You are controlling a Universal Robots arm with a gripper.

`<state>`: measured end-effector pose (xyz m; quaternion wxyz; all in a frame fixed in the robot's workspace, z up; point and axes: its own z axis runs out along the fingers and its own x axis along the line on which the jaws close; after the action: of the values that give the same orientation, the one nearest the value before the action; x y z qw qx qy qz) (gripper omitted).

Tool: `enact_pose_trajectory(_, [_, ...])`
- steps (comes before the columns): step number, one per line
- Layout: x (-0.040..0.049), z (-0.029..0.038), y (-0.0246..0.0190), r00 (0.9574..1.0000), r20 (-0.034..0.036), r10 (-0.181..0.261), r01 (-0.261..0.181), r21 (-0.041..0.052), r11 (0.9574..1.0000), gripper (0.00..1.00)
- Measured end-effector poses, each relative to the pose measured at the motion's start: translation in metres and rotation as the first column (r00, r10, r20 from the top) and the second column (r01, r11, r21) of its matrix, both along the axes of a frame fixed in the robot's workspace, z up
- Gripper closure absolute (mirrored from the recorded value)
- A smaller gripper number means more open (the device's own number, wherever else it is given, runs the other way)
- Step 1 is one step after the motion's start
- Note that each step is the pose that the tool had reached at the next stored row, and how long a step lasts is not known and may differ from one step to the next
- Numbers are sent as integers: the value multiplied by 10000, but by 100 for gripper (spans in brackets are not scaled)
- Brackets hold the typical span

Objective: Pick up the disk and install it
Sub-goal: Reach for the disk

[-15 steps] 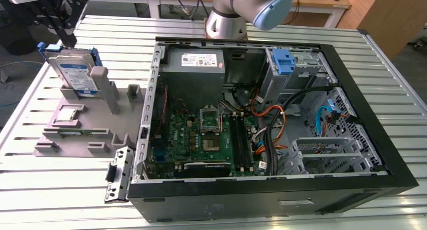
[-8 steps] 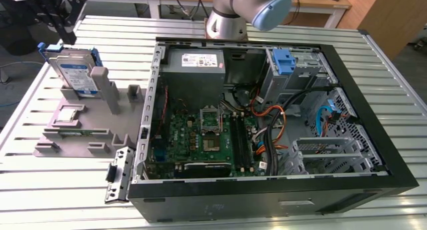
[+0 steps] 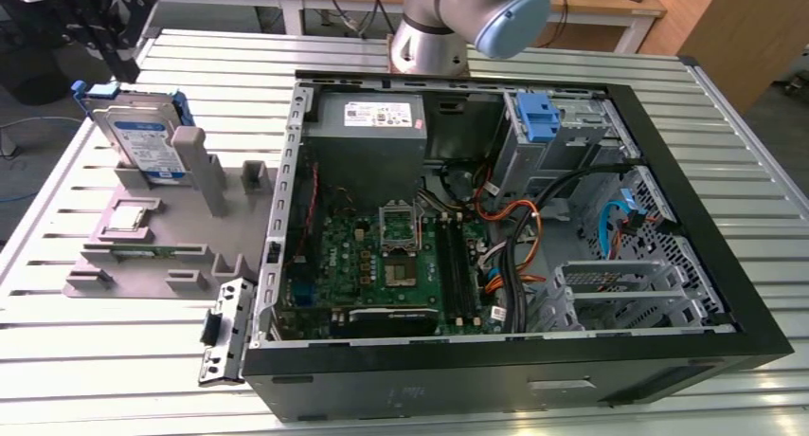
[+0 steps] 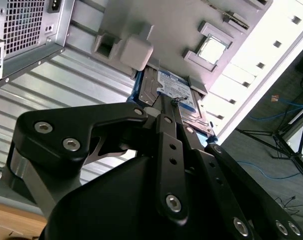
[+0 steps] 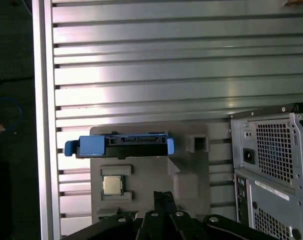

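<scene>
The claw [image 5: 161, 194] is hanging with its two fingers drawn together and nothing between them. In both wrist views it is looking down over the grey holder [image 5: 191, 175], close to the disk [image 5: 124, 145]. That disk is standing on edge in a slot of the holder, out on the slatted table [image 3: 379, 57] at the exterior view's left, beside the opened case [image 3: 746, 308] and not inside it. A small chip [image 5: 113, 185] is lying flat in the holder just beside it. So, as I am judging it, the job is sitting at its very start: the disk is not yet gripped or lifted, and the fitting into the case is all left to do. As for how the disk is lying, its broad labelled face is standing upright and turning toward the near side of the exterior view. Its thin top edge is running along the table's slats. It is looking taller than wide there, so I am guessing its long axis is upright, though I cannot be sure.
</scene>
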<state>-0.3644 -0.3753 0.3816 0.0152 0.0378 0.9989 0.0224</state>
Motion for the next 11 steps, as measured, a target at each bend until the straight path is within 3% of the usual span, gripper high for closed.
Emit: enact_pose_trajectory(11, [-176,-91,137,10000,-1,-2,2,-1,10000,90])
